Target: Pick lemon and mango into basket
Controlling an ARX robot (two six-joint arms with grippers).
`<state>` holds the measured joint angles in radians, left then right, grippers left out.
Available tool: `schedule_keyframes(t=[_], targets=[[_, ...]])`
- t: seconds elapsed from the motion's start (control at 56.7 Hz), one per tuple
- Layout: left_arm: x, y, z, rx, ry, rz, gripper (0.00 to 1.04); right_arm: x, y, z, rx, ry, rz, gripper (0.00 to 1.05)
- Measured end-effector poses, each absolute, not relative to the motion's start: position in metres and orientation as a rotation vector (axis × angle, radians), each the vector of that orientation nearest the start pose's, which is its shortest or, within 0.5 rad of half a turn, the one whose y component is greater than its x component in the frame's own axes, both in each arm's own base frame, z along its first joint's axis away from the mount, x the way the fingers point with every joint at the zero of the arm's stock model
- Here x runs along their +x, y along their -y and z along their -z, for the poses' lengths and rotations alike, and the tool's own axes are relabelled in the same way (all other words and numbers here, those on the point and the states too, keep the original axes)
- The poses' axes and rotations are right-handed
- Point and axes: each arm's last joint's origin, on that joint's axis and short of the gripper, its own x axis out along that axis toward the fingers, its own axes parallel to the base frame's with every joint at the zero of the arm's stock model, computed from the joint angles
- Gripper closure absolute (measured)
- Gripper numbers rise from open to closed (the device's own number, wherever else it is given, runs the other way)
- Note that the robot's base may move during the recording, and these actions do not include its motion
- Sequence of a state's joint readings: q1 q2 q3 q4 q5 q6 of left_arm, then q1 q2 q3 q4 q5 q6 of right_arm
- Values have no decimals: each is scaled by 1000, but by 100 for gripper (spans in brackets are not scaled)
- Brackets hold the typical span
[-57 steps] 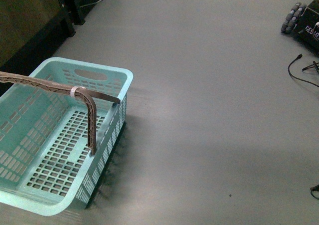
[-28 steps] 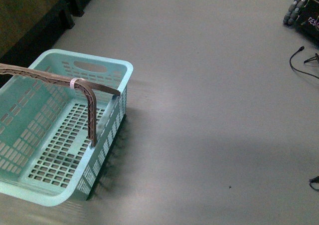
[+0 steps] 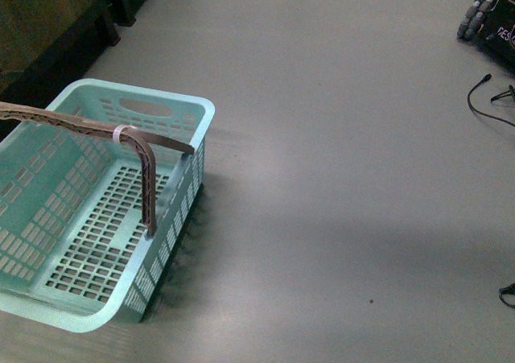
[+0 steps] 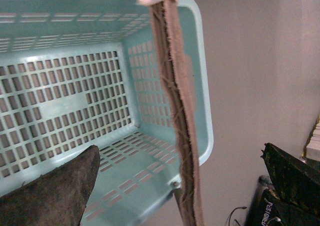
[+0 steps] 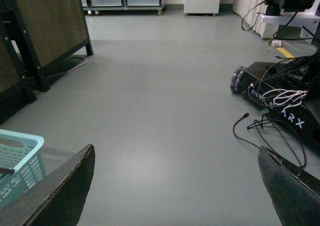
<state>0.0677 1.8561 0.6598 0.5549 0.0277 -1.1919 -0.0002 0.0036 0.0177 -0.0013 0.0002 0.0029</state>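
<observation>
The pale turquoise basket (image 3: 173,218) stands on the grey floor at the left of the front view, its brown handle (image 3: 145,178) arched over it. Nothing lies on the slotted floor that shows. The lemon and the mango are out of view. Neither arm shows in the front view. My left gripper (image 4: 180,153) hangs open above the basket (image 4: 65,105), with the handle (image 4: 175,100) running between its fingers, apart from both. My right gripper (image 5: 175,156) is open over bare floor, with a corner of the basket (image 5: 22,158) off to one side.
A black wheeled robot base (image 3: 492,21) with loose cables (image 3: 487,105) sits at the far right, also in the right wrist view (image 5: 280,90). Dark furniture (image 3: 40,33) stands behind the basket. Grey floor (image 3: 338,178) stretches between them.
Between one second and half a second ago the front view shifted, so the basket sits a little higher in frame. Nothing has visibly changed since.
</observation>
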Motion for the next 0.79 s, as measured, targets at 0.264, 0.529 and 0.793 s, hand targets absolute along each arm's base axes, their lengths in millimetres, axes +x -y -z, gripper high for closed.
schedule_keyframes(t=[0.264,0.529,0.793], targets=[[358,-3,-73,-1161,-586,-409,7,97,0,-169,3,13,0,9],[391,6,-56,-1160,-600,-411,7,97,0,-169,3,13,0,9],[404,18,-46,-1137,-630,-410,20,97,0,-169,3,13,0,9]])
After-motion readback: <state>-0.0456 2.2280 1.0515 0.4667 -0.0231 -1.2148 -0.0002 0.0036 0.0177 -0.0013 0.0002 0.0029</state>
